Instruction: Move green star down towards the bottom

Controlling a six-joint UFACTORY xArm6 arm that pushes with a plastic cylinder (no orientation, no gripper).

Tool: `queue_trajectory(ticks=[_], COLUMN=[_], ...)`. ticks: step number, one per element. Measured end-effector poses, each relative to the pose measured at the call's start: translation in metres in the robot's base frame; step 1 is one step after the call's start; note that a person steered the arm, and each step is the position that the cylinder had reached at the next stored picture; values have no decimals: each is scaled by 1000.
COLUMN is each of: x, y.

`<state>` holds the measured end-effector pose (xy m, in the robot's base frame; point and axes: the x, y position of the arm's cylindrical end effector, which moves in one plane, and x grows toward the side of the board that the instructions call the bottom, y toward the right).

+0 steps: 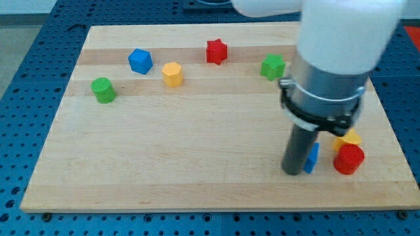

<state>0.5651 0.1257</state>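
Note:
The green star (pixel 273 67) lies near the view's top right of the wooden board (pixel 197 151), just left of my arm's white body. My tip (pixel 293 173) is near the view's bottom right, well below the green star. It stands right against the left side of a blue block (pixel 312 158), which is partly hidden by the rod.
A red cylinder (pixel 348 159) and a yellow block (pixel 348 139) sit right of the blue block. A red star (pixel 216 51), yellow hexagon (pixel 172 74), blue block (pixel 140 61) and green cylinder (pixel 103 90) lie along the view's top left.

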Motion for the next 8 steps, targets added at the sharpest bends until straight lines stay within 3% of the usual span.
queue_trajectory(ticks=[1,3,4,6,7,8], x=[0,-13,-79,-142,-204,-253], y=[17,-52,-61,71,130,92])
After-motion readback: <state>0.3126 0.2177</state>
